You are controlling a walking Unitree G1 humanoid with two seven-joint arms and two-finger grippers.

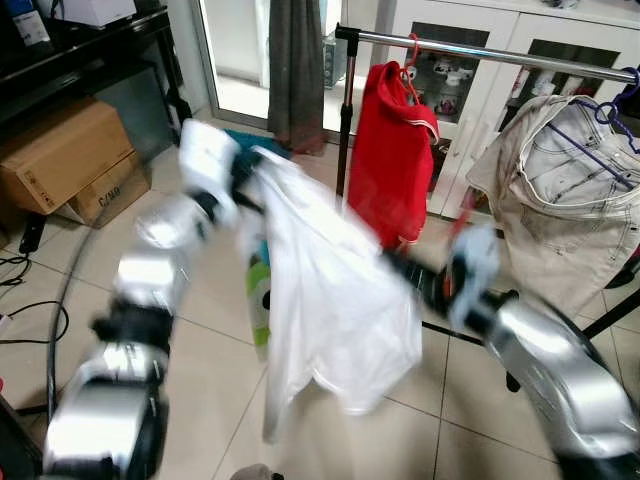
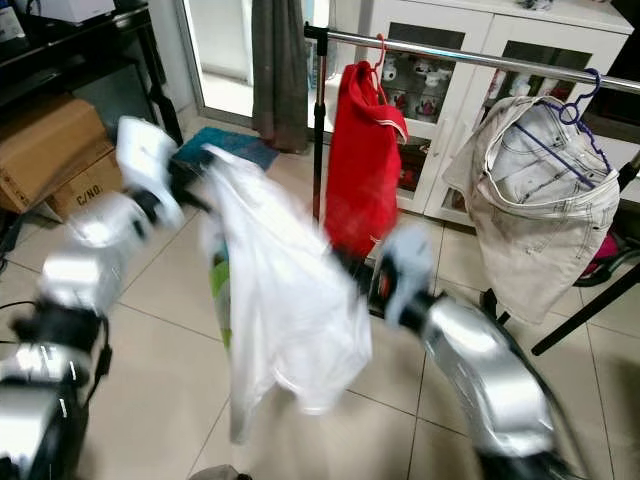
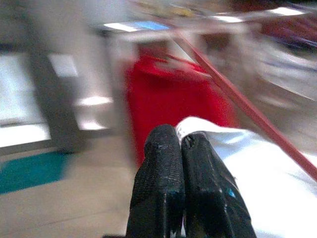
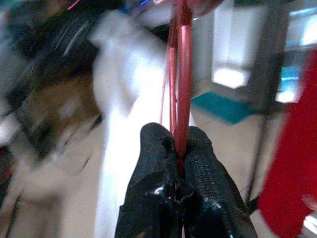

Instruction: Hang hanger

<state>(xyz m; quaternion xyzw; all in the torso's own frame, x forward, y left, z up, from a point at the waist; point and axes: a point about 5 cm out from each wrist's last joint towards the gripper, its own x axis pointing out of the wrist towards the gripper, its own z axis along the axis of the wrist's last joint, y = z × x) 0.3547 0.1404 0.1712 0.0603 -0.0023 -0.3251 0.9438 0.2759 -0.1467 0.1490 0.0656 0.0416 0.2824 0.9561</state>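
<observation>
**Both arms raised with a white shirt and a red hanger, short of the rail**

The left arm reaches up and forward from 7 o'clock, bent at the elbow, its wrist blurred. The left gripper (image 3: pixel 182 144) sits at the top corner of the white shirt (image 1: pixel 335 300), fingers pressed together on the cloth edge. In the left wrist view the red hanger (image 3: pixel 247 111) runs as a thin bar slanting away past the fingers, over the shirt.

The right arm comes in from 5 o'clock, forearm angled up toward the centre. The right gripper (image 4: pixel 177 141) is clamped on the hanger, whose red wires rise straight out from between the fingertips. In the head views this gripper is smeared by motion and partly behind the shirt's right edge.

The shirt hangs between the two grippers, at about 7 o'clock from the red garment (image 1: pixel 392 150) on the rail (image 1: pixel 480 50). A beige garment (image 1: pixel 570 190) hangs on a purple hanger (image 1: pixel 605 125) toward 2 o'clock. The rail's far end is cut off by the frame edge.

Most of the hanger is blurred in the head views, so its hook cannot be made out. Cardboard boxes (image 1: pixel 65 155) sit at 10 o'clock on the tile floor (image 1: pixel 200 300).
</observation>
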